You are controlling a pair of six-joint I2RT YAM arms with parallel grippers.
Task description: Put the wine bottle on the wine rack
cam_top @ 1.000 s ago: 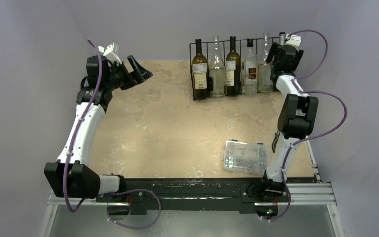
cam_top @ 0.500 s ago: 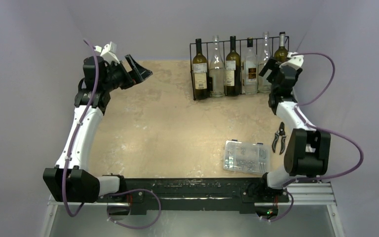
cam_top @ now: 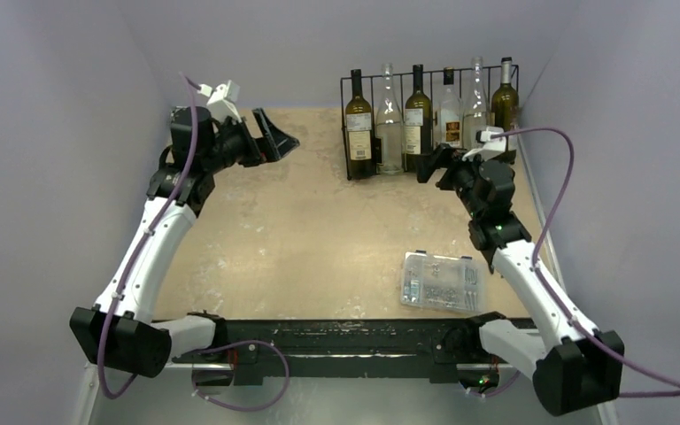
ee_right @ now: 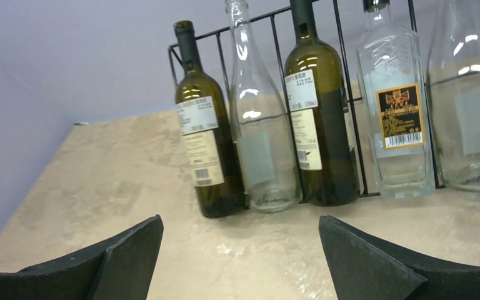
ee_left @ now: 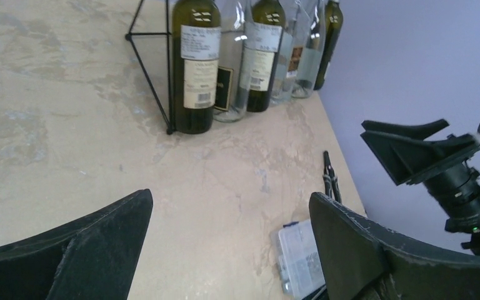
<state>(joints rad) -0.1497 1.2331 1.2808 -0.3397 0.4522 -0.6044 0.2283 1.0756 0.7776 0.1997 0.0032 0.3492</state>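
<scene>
**A:** Which step are we at?

**B:** By my reading, the placing is done. The right gripper (ee_right: pixel 239 231) is spread wide with nothing between its fingers, well above the counter (cam_top: pixel 301 230). The left gripper (ee_left: pixel 230 200) also gapes wide and empty, far off on the other side.

**A:** And the wine bottle?

**B:** The wine bottle (cam_top: pixel 506 93) stands upright, beyond the right gripper and off to its right. It is at the end of the wine rack (cam_top: pixel 343 124), last in a row with 5 other bottles (cam_top: pixel 418 115), and well apart from the left gripper. I cannot tell whether it sits fully inside the end slot or just against the outer bar.

**A:** What does the next move call for?

**B:** If it is seated, very little. The right arm should draw toward its base, clear of the bottles just ahead of its fingers and of the clear parts box (cam_top: pixel 441 282) behind it. If not, 1 careful regrasp high on the bottle, then a nudge inward.
</scene>
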